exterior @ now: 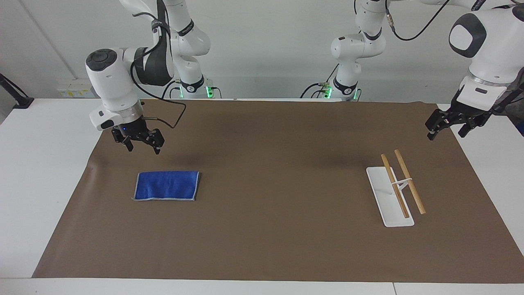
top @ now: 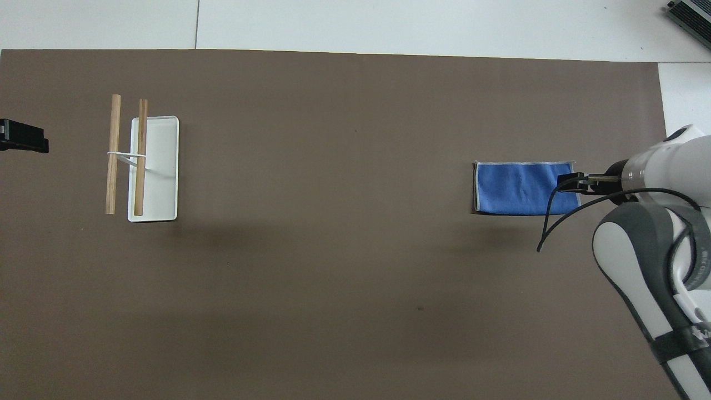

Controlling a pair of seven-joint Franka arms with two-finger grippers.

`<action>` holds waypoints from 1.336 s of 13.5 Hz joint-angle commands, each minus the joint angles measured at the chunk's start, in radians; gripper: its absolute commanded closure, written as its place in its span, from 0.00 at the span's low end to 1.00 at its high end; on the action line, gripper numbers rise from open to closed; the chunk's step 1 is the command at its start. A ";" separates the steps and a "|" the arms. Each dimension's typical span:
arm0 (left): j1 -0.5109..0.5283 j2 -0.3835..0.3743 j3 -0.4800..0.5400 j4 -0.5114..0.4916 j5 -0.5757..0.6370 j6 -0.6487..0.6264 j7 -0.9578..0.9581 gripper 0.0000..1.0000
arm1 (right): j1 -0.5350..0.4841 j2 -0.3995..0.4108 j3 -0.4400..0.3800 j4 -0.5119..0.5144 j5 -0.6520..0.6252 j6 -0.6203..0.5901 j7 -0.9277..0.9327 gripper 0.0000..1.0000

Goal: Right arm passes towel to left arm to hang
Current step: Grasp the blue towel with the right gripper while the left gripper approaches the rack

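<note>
Raised over the brown paper mat (exterior: pixel 262 229), clear of everything: black two-finger right gripper (exterior: pixel 143 146) on the white arm with the glossy black elbow shell (exterior: pixel 153 67), fingers apart, empty. Just below it, flat on the mat toward the right arm's end: small rectangular bright blue towel (exterior: pixel 166 185) with pale grey edging. Toward the other end: white tray with two wooden bars (exterior: pixel 395 192). Waiting above that mat edge: black left gripper (exterior: pixel 447 131), fingers apart, empty.

Your overhead view clips the left gripper (top: pixel 22 136) at 9 o'clock, the right arm (top: pixel 655 266) covers the towel (top: pixel 519 188) corner at 3 o'clock
</note>
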 commanded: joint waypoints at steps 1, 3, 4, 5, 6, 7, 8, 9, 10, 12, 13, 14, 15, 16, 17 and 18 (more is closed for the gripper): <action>0.006 -0.022 -0.001 -0.021 -0.011 -0.008 0.006 0.00 | -0.021 0.042 0.007 -0.062 0.024 0.119 -0.062 0.00; 0.006 -0.022 -0.001 -0.021 -0.011 -0.008 0.006 0.00 | -0.030 0.111 0.007 -0.062 0.022 0.219 -0.068 0.00; 0.006 -0.022 -0.001 -0.021 -0.011 -0.008 0.006 0.00 | -0.030 0.142 0.007 -0.060 0.021 0.251 -0.073 0.00; 0.006 -0.022 -0.001 -0.021 -0.011 -0.008 0.006 0.00 | -0.030 0.172 0.007 -0.059 0.021 0.288 -0.079 0.00; 0.006 -0.022 -0.001 -0.021 -0.011 -0.008 0.006 0.00 | -0.030 0.191 0.007 -0.057 0.014 0.316 -0.079 0.00; 0.005 -0.022 -0.003 -0.019 -0.011 -0.005 0.003 0.00 | -0.030 0.215 0.007 -0.048 0.005 0.324 -0.079 0.00; -0.009 -0.027 -0.004 -0.019 -0.011 -0.005 0.003 0.00 | -0.031 0.243 0.007 -0.048 0.005 0.351 -0.080 0.00; -0.011 -0.033 -0.004 -0.022 -0.011 -0.009 0.000 0.00 | -0.030 0.263 0.007 -0.047 0.004 0.368 -0.088 0.00; 0.001 -0.034 -0.006 -0.022 -0.014 -0.009 0.005 0.00 | -0.021 0.275 0.007 -0.037 0.004 0.373 -0.093 0.00; 0.003 -0.049 -0.006 -0.054 -0.099 -0.008 0.002 0.00 | -0.013 0.277 0.009 -0.037 0.004 0.371 -0.094 0.00; 0.006 -0.062 -0.004 -0.079 -0.165 -0.006 -0.003 0.00 | -0.009 0.277 0.012 -0.037 0.004 0.371 -0.099 0.00; 0.006 -0.082 -0.003 -0.120 -0.217 0.003 -0.004 0.00 | 0.004 0.277 0.012 -0.037 0.004 0.373 -0.114 0.00; 0.008 -0.108 -0.003 -0.175 -0.260 0.027 -0.014 0.00 | 0.004 0.277 0.012 -0.037 0.004 0.373 -0.132 0.00; 0.006 -0.138 -0.003 -0.250 -0.303 0.081 -0.027 0.00 | 0.005 0.280 0.012 -0.037 0.004 0.374 -0.137 0.00; 0.000 -0.169 -0.004 -0.322 -0.355 0.153 -0.044 0.00 | 0.013 0.287 0.013 -0.039 0.004 0.374 -0.137 0.00; -0.012 -0.184 -0.006 -0.364 -0.389 0.208 -0.079 0.00 | 0.022 0.291 0.013 -0.042 0.004 0.391 -0.139 0.00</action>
